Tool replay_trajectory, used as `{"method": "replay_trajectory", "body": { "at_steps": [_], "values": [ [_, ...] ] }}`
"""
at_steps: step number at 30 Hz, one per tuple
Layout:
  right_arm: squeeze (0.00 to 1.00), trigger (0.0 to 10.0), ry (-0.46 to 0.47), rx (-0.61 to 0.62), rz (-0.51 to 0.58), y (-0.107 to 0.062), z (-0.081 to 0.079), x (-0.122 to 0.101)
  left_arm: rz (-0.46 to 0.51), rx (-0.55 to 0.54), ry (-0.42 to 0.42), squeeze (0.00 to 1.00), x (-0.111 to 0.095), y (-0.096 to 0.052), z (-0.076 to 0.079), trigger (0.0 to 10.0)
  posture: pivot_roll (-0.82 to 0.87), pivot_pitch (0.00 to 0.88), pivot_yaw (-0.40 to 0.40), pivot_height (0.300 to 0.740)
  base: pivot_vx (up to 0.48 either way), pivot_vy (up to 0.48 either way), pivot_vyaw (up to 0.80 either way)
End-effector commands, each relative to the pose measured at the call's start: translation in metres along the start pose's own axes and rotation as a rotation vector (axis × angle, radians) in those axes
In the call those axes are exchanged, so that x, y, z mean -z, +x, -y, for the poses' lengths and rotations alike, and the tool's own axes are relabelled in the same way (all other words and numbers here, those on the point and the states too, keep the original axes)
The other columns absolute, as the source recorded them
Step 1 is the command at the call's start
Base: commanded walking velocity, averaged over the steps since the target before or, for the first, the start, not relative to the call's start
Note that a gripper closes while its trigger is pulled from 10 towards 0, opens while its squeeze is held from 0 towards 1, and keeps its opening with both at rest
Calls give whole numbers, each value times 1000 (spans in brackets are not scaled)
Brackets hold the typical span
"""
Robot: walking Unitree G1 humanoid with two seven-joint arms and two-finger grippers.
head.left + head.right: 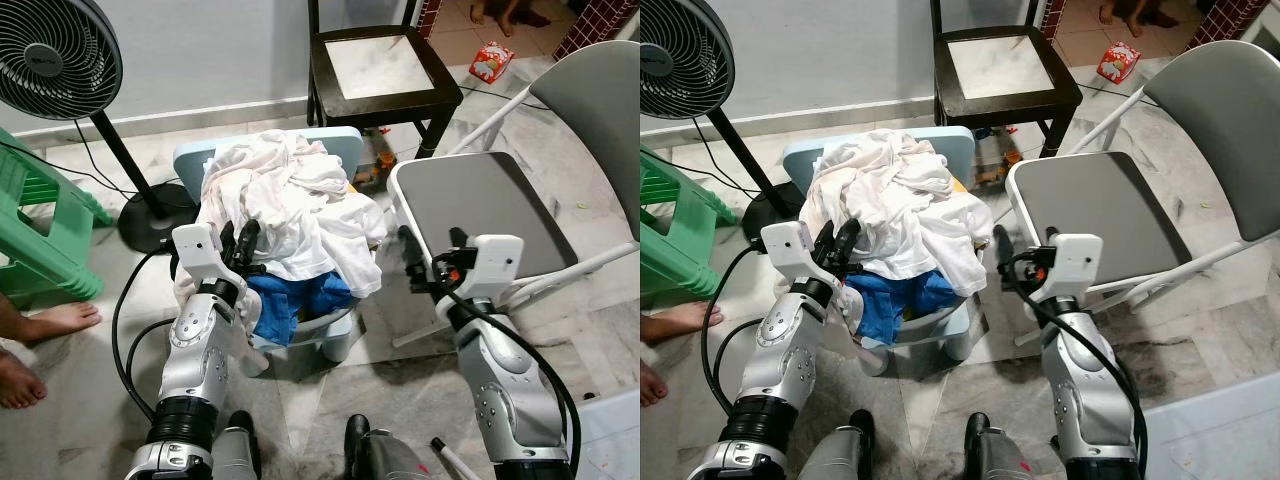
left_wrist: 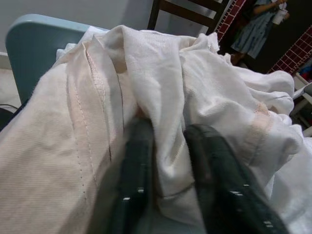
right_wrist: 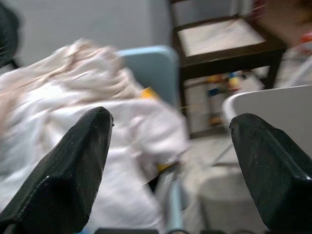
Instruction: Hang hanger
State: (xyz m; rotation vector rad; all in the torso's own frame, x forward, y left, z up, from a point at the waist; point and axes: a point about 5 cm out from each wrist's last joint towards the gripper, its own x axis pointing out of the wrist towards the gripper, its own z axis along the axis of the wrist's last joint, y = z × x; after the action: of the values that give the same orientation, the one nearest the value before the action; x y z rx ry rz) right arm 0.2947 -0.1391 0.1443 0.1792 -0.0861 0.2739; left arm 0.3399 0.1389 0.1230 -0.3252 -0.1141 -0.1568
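A heap of white clothes point(image 1: 285, 205) lies on a light blue plastic chair point(image 1: 335, 140), with a blue garment point(image 1: 290, 295) hanging out underneath. A small yellow object point(image 3: 146, 92) peeks from the heap; I cannot tell what it is. My left gripper point(image 1: 243, 240) is pressed into the near left side of the heap. In the left wrist view, my left gripper point(image 2: 170, 127) is shut on a fold of white cloth point(image 2: 165, 97). My right gripper point(image 1: 430, 250) hovers open between the blue chair and the grey folding chair, with nothing between its fingers point(image 3: 68, 165).
A grey folding chair point(image 1: 480, 205) stands close on the right and a dark wooden chair point(image 1: 380, 65) behind the heap. A standing fan point(image 1: 55, 45) and green stool point(image 1: 35, 230) are on the left. A person's bare feet point(image 1: 40, 325) rest at the left edge.
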Motion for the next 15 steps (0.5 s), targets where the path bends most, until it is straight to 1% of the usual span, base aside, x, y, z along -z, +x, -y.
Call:
{"method": "replay_trajectory", "body": {
  "at_steps": [1, 5, 9, 11, 12, 15],
  "values": [
    [0, 10000, 12, -60, -33, -7, -4, 4, -17, -2, 2, 0, 6, -2, 0, 0, 148, 335, -51, 740, 0, 0, 0],
    [0, 10000, 18, -98, -43, -9, -5, 5, -14, 1, 4, 0, 6, -3, 0, 0, 149, 335, -49, 740, 0, 0, 0],
    [0, 10000, 14, -98, -46, -9, -3, 4, -10, 4, 3, 0, 5, -3, -1, 0, 149, 335, -48, 740, 0, 0, 0],
    [0, 10000, 10, -98, -47, -9, -2, 4, 4, 29, -8, 0, 1, -3, 3, 0, 151, 334, -48, 740, 0, 0, 0],
    [0, 10000, 7, -101, -48, -8, -2, 4, 27, 67, -21, 0, -7, -3, 10, 0, 151, 334, -48, 740, 0, 0, 0],
    [0, 10000, 8, -105, -50, -8, -2, 4, 35, 78, -32, 0, -10, -4, 13, 0, 158, 332, -52, 740, 0, 0, 0]
  ]
}}
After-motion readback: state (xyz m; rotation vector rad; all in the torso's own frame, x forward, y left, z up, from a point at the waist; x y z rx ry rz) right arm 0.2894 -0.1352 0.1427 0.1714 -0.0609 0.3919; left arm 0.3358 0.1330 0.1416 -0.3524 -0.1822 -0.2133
